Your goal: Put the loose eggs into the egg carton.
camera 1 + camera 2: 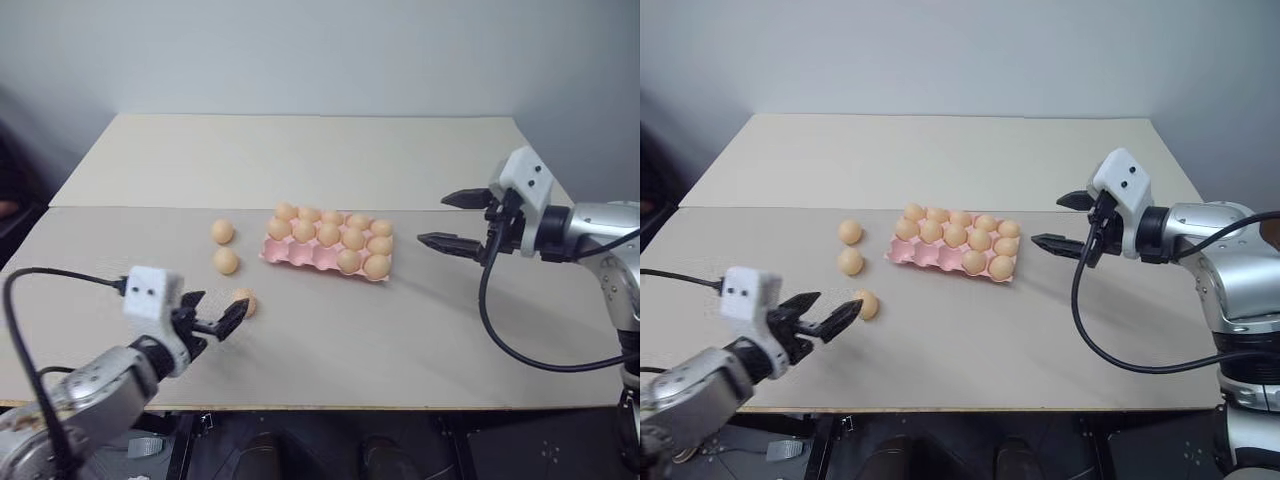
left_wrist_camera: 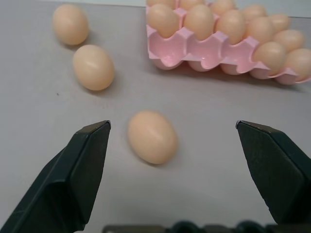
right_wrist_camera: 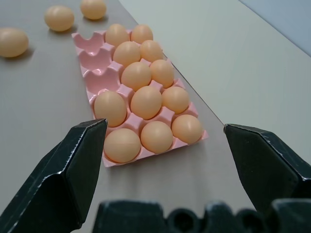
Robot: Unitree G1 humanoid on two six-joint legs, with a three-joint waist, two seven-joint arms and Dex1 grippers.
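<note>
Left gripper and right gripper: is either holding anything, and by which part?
Nothing is held. The left gripper stands open near a loose tan-orange oval egg on the table; the right gripper hangs open beside the pink moulded egg carton.

I can read no text, label, brand, number or sign anywhere in my views.
</note>
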